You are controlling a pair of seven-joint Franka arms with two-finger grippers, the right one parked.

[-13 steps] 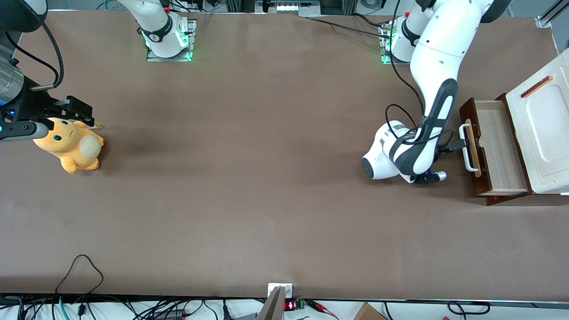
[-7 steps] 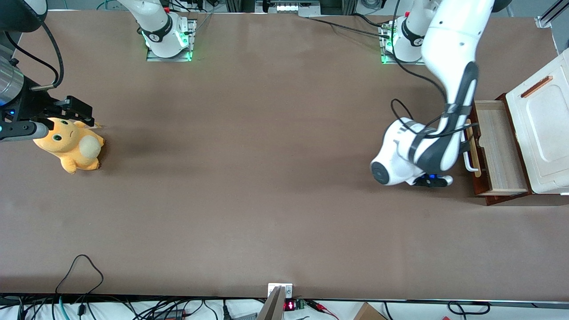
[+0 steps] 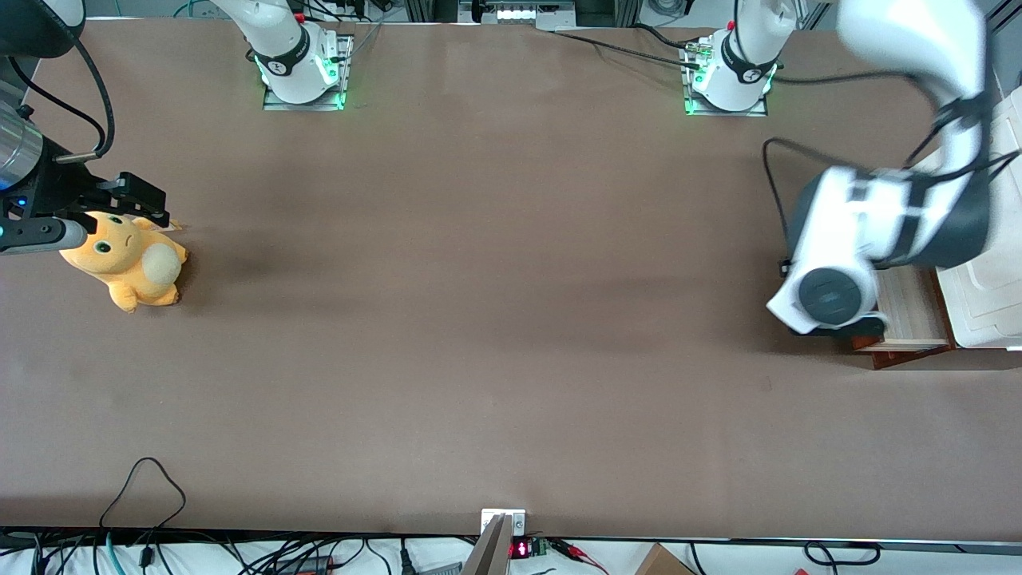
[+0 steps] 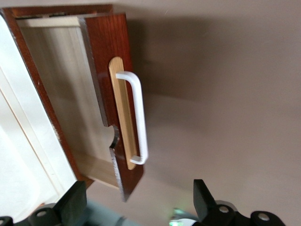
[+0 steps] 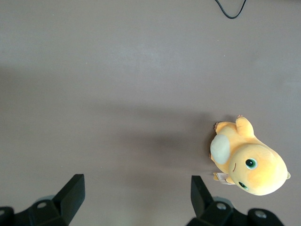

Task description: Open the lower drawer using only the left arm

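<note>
The drawer [image 4: 70,101] stands pulled out from the white box [image 3: 986,303] at the working arm's end of the table, its white handle [image 4: 136,117] running lengthwise across the front. Your gripper [image 4: 136,207] hangs above it, fingers [image 4: 73,207] spread wide, holding and touching nothing; the handle lies below and between them.

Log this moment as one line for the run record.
lower drawer: pulled out, pale inside showing | white handle: free, nothing on it | left arm pincer: open, empty, above drawer front
</note>
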